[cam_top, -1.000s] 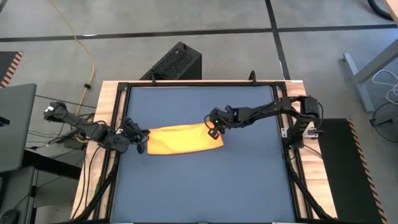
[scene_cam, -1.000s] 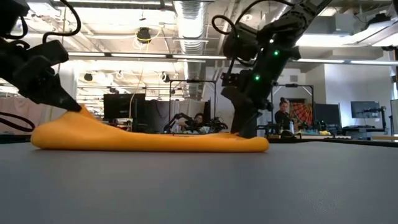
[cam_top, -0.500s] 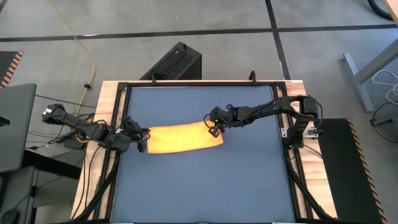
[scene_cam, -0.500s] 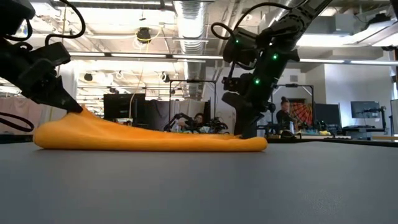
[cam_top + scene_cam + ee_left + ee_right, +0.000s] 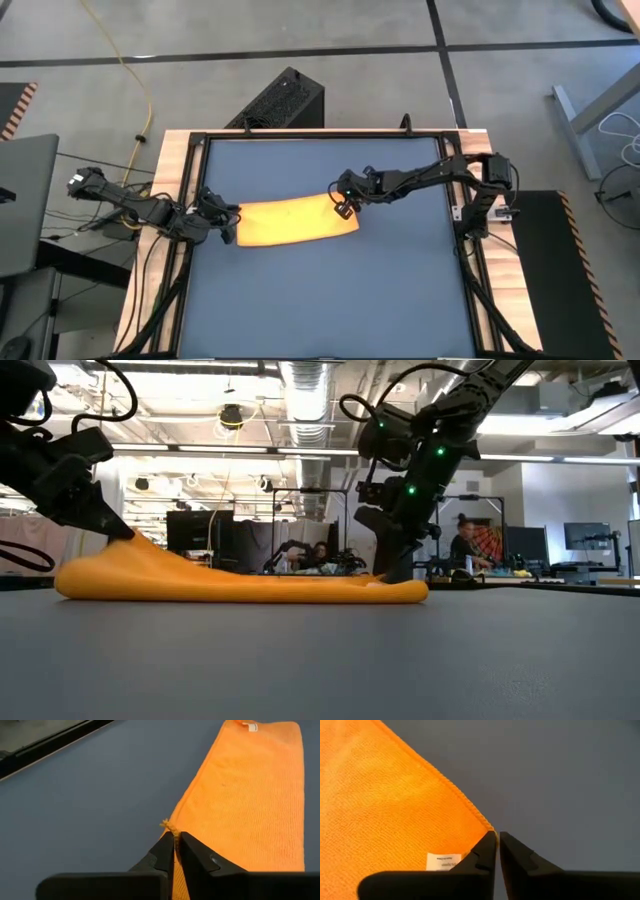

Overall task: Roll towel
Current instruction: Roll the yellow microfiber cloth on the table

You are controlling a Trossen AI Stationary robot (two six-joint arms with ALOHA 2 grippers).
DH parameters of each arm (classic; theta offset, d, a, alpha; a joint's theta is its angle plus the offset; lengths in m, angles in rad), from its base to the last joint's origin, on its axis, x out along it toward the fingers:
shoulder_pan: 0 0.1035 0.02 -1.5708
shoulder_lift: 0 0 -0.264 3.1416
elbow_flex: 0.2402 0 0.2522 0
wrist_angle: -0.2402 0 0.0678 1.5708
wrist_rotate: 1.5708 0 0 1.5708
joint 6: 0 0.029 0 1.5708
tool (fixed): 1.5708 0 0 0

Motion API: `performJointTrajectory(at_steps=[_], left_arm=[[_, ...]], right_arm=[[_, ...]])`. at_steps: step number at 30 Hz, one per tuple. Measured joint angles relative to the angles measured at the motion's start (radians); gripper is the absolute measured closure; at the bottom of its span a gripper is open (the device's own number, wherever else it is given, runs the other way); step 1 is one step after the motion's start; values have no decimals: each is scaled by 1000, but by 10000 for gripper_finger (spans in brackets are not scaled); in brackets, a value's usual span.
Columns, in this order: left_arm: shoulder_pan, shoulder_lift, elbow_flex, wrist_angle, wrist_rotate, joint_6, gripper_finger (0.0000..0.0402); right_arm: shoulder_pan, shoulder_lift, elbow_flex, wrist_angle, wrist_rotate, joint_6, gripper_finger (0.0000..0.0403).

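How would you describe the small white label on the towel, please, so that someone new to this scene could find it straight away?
Start at the blue-grey tabletop, where one orange towel lies folded into a long strip between the left gripper and the right gripper. The label lies at the strip's end beside the right gripper, near the corner that it pinches. It is the only white patch on the plain orange cloth.

Towel (image 5: 250,795): soft ribbed cloth; tabletop (image 5: 100,795) smooth, matt.

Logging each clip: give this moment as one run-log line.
towel: folded strip, flat on table | left gripper: shut on towel corner, slightly lifted | right gripper: shut on opposite corner | roll: not yet started
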Motion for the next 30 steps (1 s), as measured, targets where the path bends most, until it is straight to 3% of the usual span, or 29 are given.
performJointTrajectory(at_steps=[9,13,18,22,27,30], left_arm=[[0,0,0,-4,-44,-2,332],[0,0,11,-13,-87,10,318],[0,0,71,9,-107,117,312],[0,0,90,126,-105,229,312],[0,13,51,343,11,313,312],[-1,43,38,369,117,326,312]], right_arm=[[1,-3,0,-9,0,-51,289],[0,-3,41,-93,0,-53,257],[-6,-4,105,-208,1,-55,224],[-6,-4,164,-300,1,-56,208],[21,-4,241,-423,1,-52,211],[63,-4,266,-461,0,-51,218]])
